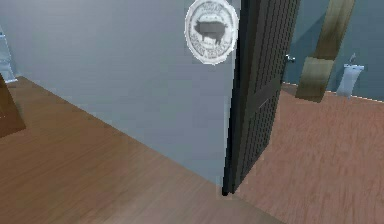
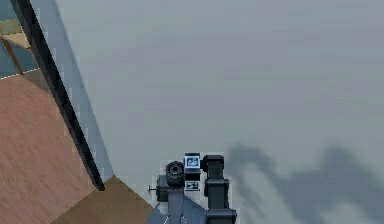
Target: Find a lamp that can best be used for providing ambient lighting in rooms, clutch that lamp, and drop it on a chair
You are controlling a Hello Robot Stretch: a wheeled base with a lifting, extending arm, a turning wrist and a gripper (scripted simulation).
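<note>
A plain grey wall (image 1: pixel 130 80) runs across the forward view and stands right behind the arm in the arm side view. One round plaque (image 1: pixel 212 30) with a pig on it hangs high on the wall, near its corner. One dark door (image 1: pixel 262 90) stands edge-on against that corner. Wood floor (image 1: pixel 90 170) lies open toward the forward view's left, where one dark brown shape (image 1: pixel 8 112) cuts in at the edge.

Right of the door the floor runs on, redder, into a further room. Two things stand there: one tan leaning post (image 1: pixel 328 45) and, just beside it, one small white object (image 1: pixel 351 77). Whether either is the lamp cannot be told.

In the arm side view the one arm (image 2: pixel 218 195) rises from the bottom edge, with two white squares (image 2: pixel 192 160) at its far end. The gripper (image 2: pixel 160 186) sits left of them, near the wall's foot, and a wedge of open floor lies between it and the door's edge. Whether it is released or clenched cannot be told. It holds nothing, with bare wall and floor behind its far end.
</note>
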